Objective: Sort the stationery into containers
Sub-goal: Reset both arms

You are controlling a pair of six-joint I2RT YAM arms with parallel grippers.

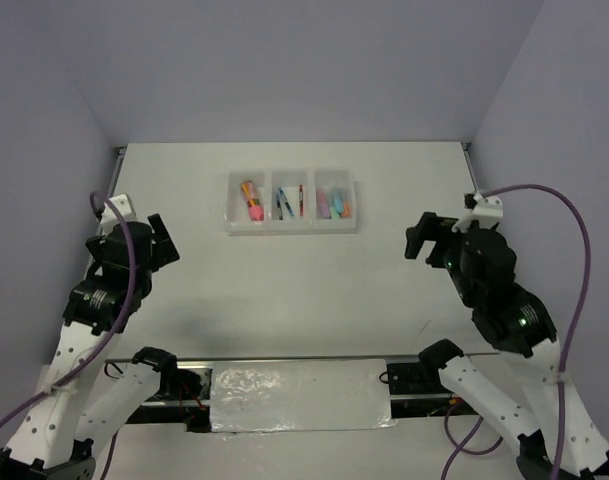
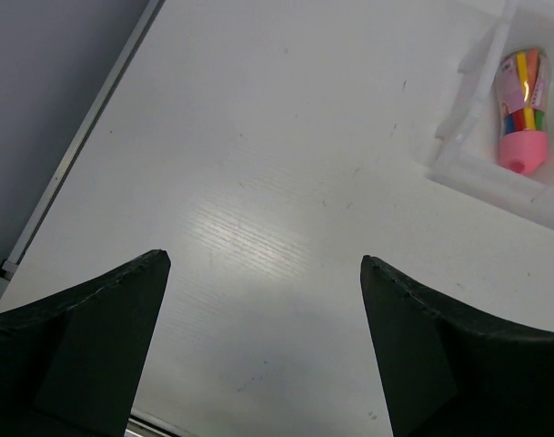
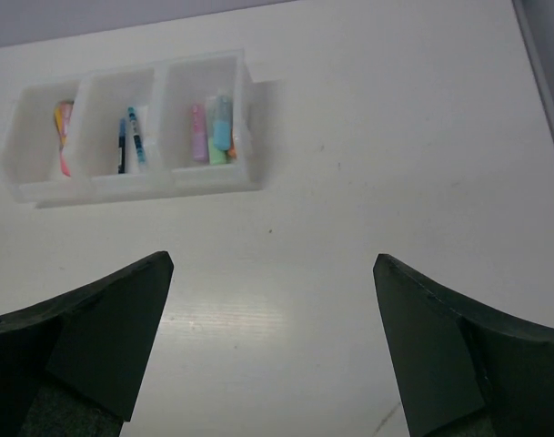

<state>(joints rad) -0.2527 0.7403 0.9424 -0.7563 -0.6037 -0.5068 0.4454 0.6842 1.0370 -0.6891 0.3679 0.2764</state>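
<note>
Both sets of jaws are released, nothing gripped. The left gripper [image 1: 164,240] hangs over the left side of the table [image 1: 304,300], the right gripper [image 1: 418,234] over the right side. Both are well apart from the tray [image 1: 292,229]. The white three-compartment tray sits far centre on the table. Left compartment: stubby pink-orange-yellow piece [image 1: 251,201]. Middle: thin pens [image 1: 288,203], blue and red. Right: pastel markers [image 1: 334,204] packed side by side, purple, teal, blue and orange visible.
</note>
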